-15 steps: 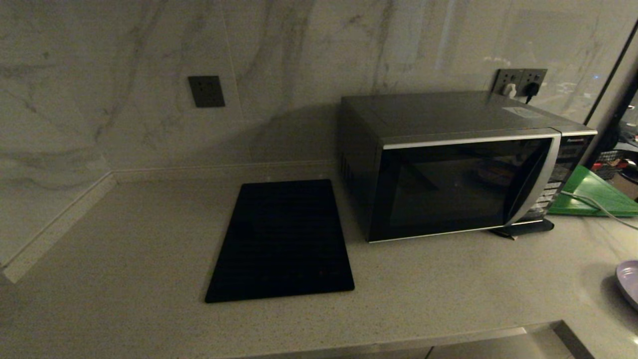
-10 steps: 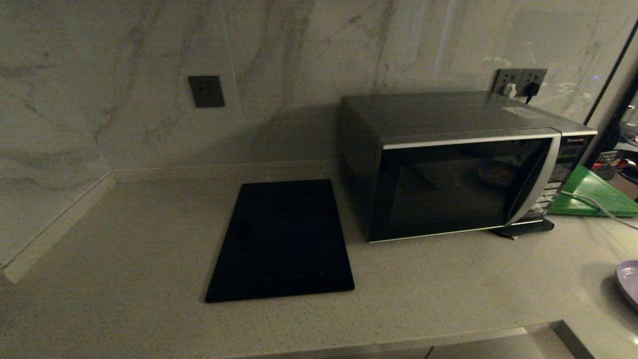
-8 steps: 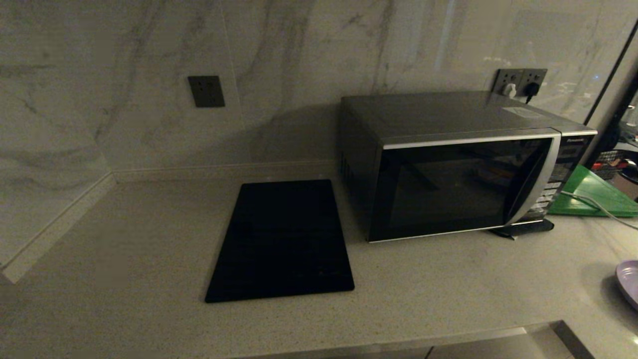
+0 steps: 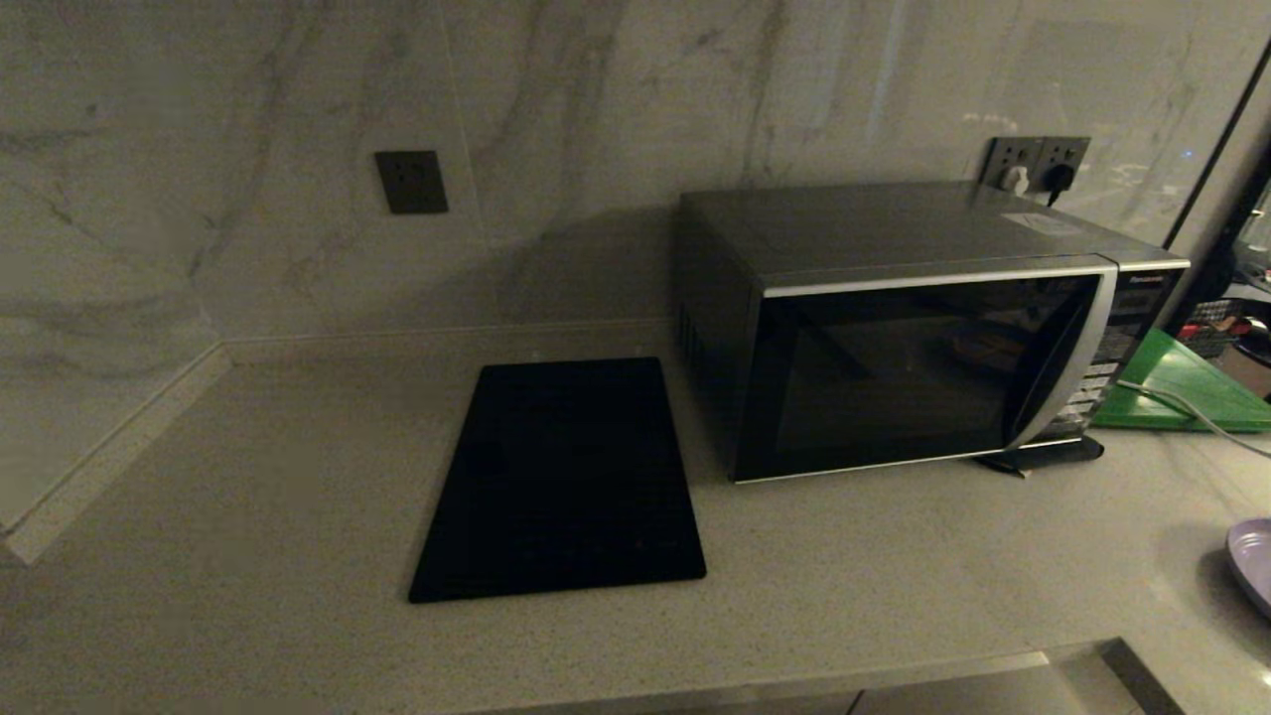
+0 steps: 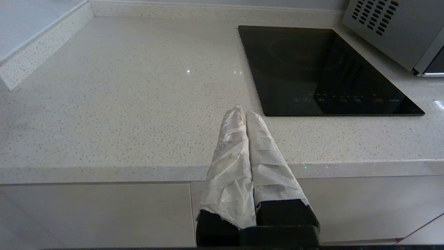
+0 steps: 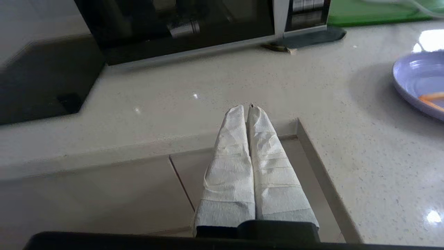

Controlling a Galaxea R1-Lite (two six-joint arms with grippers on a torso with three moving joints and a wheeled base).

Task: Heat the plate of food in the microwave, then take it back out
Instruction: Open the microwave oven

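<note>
Only a sliver of the plate of food is seen at the lower right edge of the head view, the rest being cut off by the frame; in the right wrist view the plate is cropped at the right edge too, with just the ends of two orange sticks showing on it. Neither arm is seen in the head view; both are shown by their own wrist cameras alone. The left gripper is seen low in the middle of its frame, its two cloth-wrapped fingers pressed together with nothing between them, held out past the counter's front edge and short of the black cooktop. The right gripper is likewise fully closed and empty, at the middle of its frame, over the notch in the counter's edge, well apart from the plate. The microwave stands at the centre right of the head view with its door closed; its interior cannot be made out through the dark glass; its button panel is too dim to be read. A green board is partly hidden behind the microwave and crossed by a pale cable. Compared with the earlier head frames nothing is found to have moved; plate, microwave and cooktop lie as before.
</note>
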